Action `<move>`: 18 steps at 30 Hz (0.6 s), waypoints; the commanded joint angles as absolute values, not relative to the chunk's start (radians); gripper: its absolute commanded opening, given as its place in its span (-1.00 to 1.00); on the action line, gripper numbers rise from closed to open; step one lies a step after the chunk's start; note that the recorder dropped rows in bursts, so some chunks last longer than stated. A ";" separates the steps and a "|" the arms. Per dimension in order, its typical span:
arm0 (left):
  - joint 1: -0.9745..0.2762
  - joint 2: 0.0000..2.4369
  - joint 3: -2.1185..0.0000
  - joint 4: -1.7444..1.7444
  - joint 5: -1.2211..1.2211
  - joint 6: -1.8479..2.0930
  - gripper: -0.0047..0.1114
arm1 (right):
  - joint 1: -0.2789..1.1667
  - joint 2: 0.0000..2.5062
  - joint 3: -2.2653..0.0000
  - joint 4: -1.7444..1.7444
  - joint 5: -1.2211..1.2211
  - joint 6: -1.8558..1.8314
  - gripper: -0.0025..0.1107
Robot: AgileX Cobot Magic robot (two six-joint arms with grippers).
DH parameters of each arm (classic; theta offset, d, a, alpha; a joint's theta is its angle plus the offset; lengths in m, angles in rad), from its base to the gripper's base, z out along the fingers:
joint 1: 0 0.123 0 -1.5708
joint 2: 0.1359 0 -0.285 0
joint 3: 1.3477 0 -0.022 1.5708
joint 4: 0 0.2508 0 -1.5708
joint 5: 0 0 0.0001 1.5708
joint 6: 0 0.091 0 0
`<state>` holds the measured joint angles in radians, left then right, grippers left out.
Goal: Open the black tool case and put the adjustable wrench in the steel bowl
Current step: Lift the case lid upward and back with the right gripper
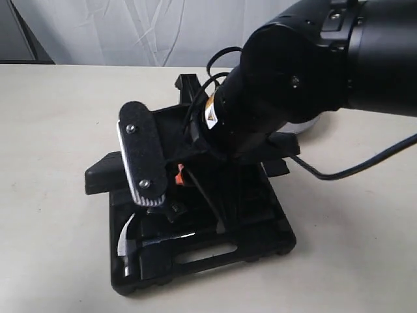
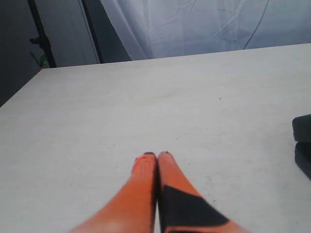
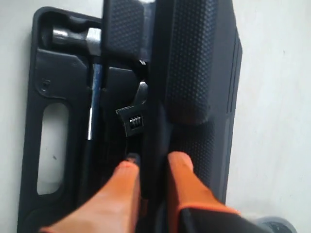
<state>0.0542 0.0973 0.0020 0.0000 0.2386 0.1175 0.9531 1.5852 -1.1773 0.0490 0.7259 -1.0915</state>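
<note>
The black tool case (image 1: pixel 260 225) lies on the table with its lid (image 1: pixel 104 173) raised on edge. My right gripper (image 3: pixel 153 160) is shut on the lid's edge (image 3: pixel 155 97), one orange finger (image 3: pixel 127 170) inside the case and the other on the textured outside. The adjustable wrench (image 3: pixel 132 118) lies in the case tray just beyond the fingertips, its silver jaw head showing; it also shows in the exterior view (image 1: pixel 176 210). Only a sliver of the steel bowl (image 1: pixel 306 125) shows behind the right arm. My left gripper (image 2: pixel 156 155) is shut and empty over bare table, out of the exterior view.
A silver-headed hammer (image 1: pixel 126 238) lies in the tray near the case's handle slot (image 1: pixel 205 253); its head (image 3: pixel 73 35) shows in the right wrist view. The right arm (image 1: pixel 293 78) covers the far half of the case. A cable (image 1: pixel 352 171) hangs from the right arm above the table. A case corner (image 2: pixel 302 141) edges the left wrist view.
</note>
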 commanded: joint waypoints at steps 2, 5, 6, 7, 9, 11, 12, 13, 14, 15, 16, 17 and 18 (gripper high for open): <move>0.047 0.093 0.000 0.000 0.231 0.112 -0.91 | 1.055 1.580 -1.185 0.104 0.701 -1.136 -0.97; 0.047 0.093 0.000 0.000 0.231 0.112 -0.91 | 1.096 1.571 -1.190 0.104 0.711 -1.125 -0.97; 0.047 0.093 0.000 0.000 0.231 0.112 -0.91 | 1.096 1.568 -1.195 0.104 0.711 -1.122 -0.97; 0.047 0.093 0.000 0.000 0.231 0.112 -0.91 | 1.094 1.561 -1.213 0.096 0.705 -1.103 -0.97; 0.047 0.093 0.000 0.000 0.231 0.112 -0.91 | 1.086 1.555 -1.264 0.042 0.661 -1.057 -0.97; 0.047 0.093 0.000 0.000 0.231 0.112 -0.91 | 1.071 1.557 -1.290 0.000 0.577 -1.045 -0.97; 0.047 0.093 0.000 0.000 0.231 0.112 -0.91 | 1.056 1.559 -1.295 -0.015 0.520 -1.036 -0.97; 0.047 0.093 0.000 0.000 0.231 0.112 -0.91 | 1.031 1.565 -1.295 -0.016 0.418 -1.005 -0.97; 0.047 0.093 0.000 0.000 0.231 0.112 -0.91 | 1.013 1.575 -1.295 -0.016 0.363 -0.991 -0.97; 0.047 0.093 0.000 0.000 0.231 0.112 -0.91 | 1.000 1.583 -1.295 -0.016 0.329 -0.991 -0.97; 0.047 0.093 0.000 0.000 0.231 0.112 -0.91 | 0.990 1.595 -1.295 -0.016 0.308 -0.991 -0.97; 0.047 0.093 0.000 0.000 0.231 0.112 -0.91 | 0.978 1.605 -1.295 -0.016 0.285 -0.991 -0.97; 0.047 0.093 0.000 0.000 0.231 0.112 -0.91 | 0.960 1.622 -1.295 -0.016 0.253 -0.991 -0.97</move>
